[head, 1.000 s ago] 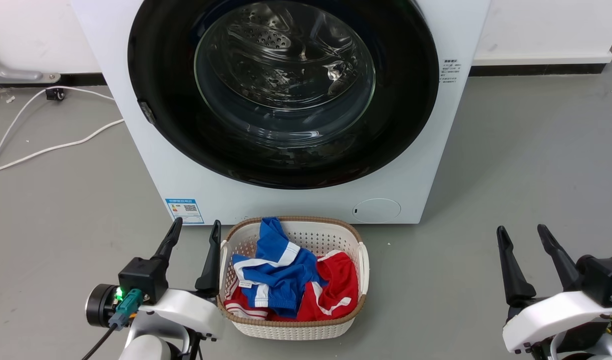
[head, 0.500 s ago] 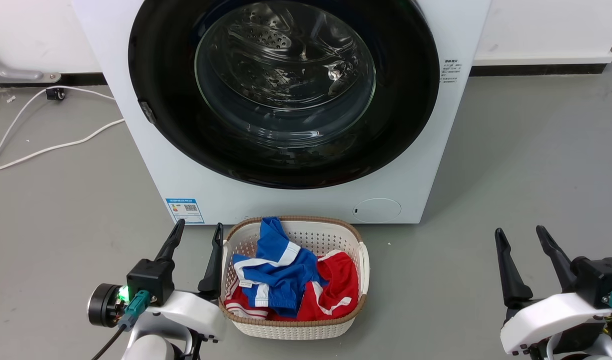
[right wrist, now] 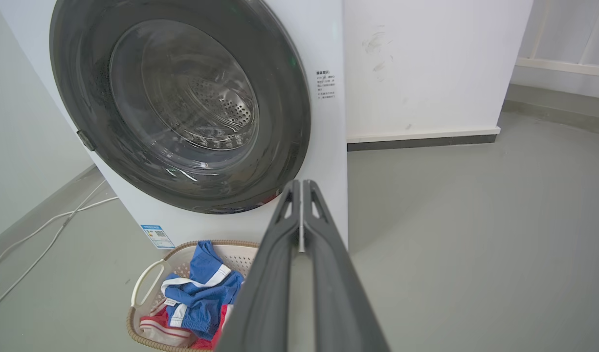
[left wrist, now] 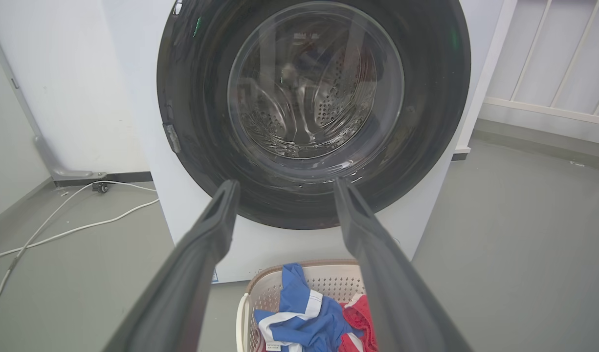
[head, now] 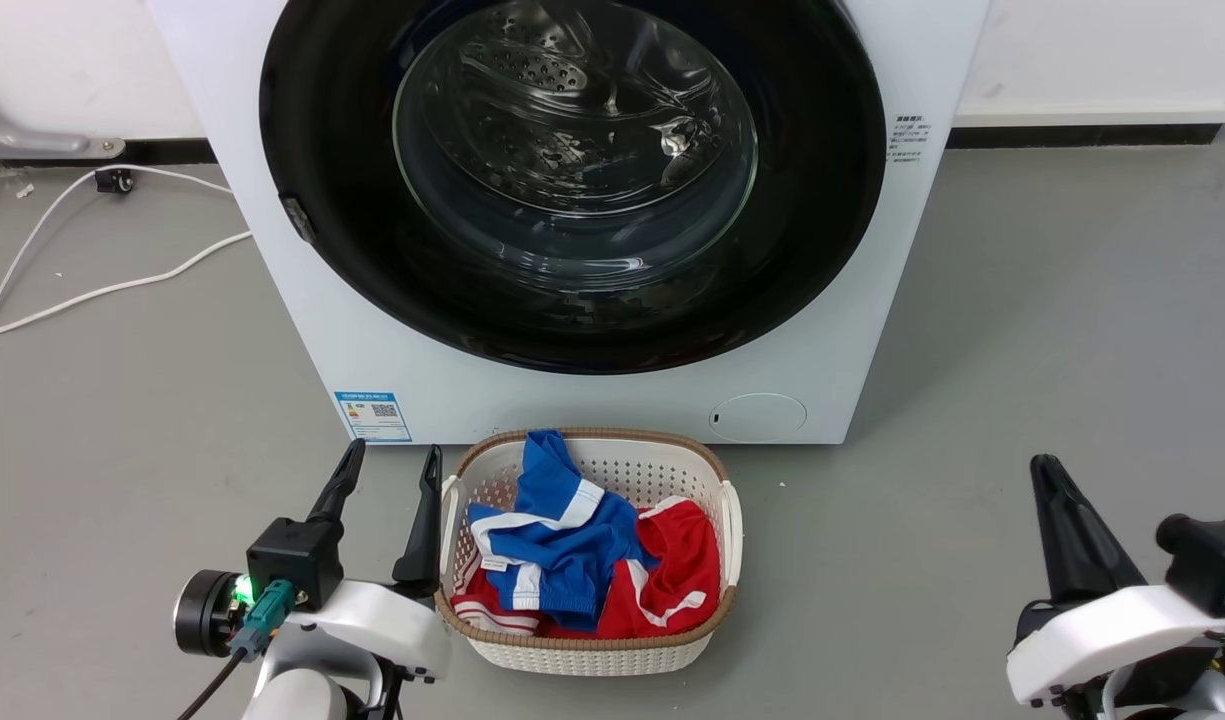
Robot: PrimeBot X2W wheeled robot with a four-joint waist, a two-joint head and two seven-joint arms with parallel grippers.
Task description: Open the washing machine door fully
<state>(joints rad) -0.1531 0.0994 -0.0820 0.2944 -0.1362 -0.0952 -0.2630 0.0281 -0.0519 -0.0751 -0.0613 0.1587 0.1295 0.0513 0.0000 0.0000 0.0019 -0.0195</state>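
The large round glossy black washing machine door [head: 572,180], clear glass at its centre, sits shut against the big white washing machine [head: 532,400], ahead of both sets of fingers. The left gripper [head: 393,450] has its fingers spread and empty, probably readied for the door's edge. The right gripper [head: 1044,465] has its fingers pressed together, holding nothing.

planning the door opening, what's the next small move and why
Probably lift the left gripper toward the small grey tab at the left rim of the washing machine door. The door looks shut, both grippers hang low near the floor, and the left one is open while the right gripper is shut.
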